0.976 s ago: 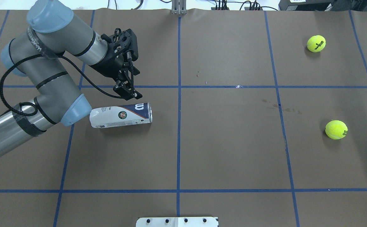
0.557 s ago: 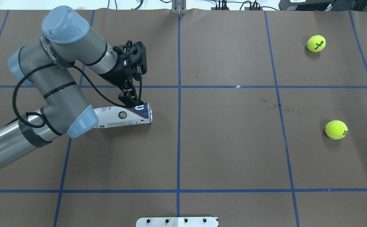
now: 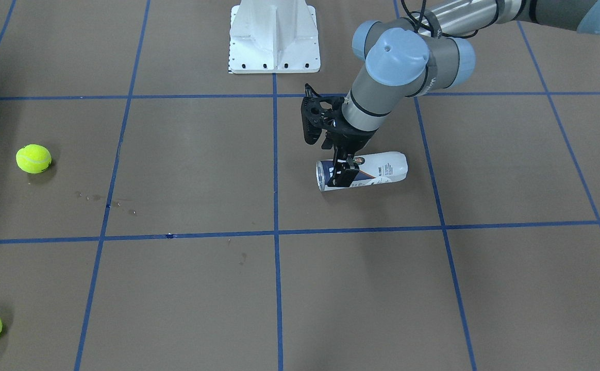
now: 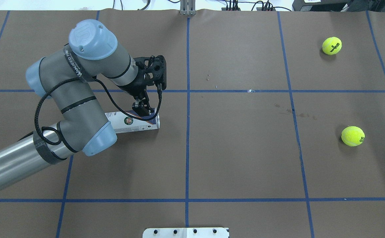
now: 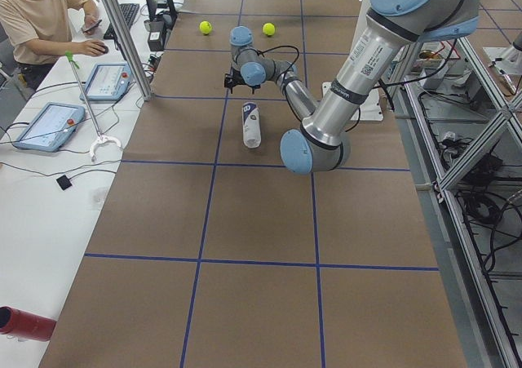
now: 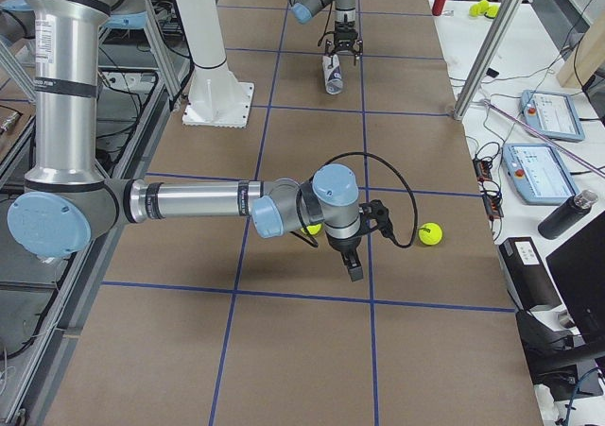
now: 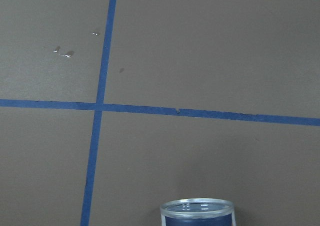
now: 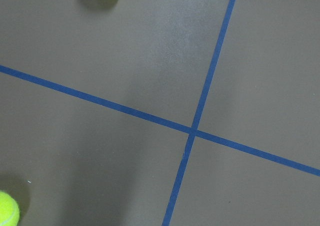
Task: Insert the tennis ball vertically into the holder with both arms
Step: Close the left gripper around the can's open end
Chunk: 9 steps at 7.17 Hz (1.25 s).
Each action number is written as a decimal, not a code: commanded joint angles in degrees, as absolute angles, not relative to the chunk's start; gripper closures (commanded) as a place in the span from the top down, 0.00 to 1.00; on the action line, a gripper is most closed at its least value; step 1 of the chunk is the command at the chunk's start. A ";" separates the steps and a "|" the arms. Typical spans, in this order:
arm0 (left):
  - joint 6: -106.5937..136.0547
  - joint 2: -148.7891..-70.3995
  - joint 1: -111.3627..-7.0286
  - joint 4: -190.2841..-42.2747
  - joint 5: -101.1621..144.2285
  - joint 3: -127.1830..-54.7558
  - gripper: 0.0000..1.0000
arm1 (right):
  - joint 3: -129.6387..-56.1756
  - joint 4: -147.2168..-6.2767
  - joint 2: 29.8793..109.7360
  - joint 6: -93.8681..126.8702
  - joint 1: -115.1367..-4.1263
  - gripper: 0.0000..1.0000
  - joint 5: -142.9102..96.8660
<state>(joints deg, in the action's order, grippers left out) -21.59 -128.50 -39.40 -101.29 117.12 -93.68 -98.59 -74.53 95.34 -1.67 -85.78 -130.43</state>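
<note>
Moved: left arm (image 4: 80, 82) has swung over, its jaws now well above the can (image 4: 129, 125), on the mouth side.
Can: lying on its side on the bench (image 4: 245, 148), not shifted.
Jaws: left fully open; right width cannot be told.
Meaning: grasp looks imminent; the can needs standing upright before a ball (image 4: 353, 136) enters.

A wide table covered in brown paper (image 4: 245, 148), gridded with blue tape strips (image 4: 187, 148), fills the room. Beyond its far edge runs a white bench (image 5: 49, 221) (cables and grey tablet consoles (image 5: 45, 126) strewn about), beside silver aluminium frame posts (image 5: 122, 37).
</note>
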 commanded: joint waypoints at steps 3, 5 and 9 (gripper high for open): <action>-20.84 -129.11 -38.41 -95.72 114.96 -93.78 0.99 | -98.44 -74.53 95.36 -1.67 -85.78 1.00 -130.43; -16.88 -128.85 -35.87 -95.71 115.05 -93.52 0.99 | -98.35 -74.53 95.36 -1.67 -85.78 1.00 -130.43; -16.79 -128.58 -33.93 -96.06 115.14 -92.03 0.99 | -98.17 -74.53 95.27 -1.67 -85.78 1.00 -130.43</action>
<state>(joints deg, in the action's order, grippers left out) -16.73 -128.53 -34.23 -95.95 115.07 -92.59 -98.18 -74.53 95.28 -1.67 -85.78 -130.43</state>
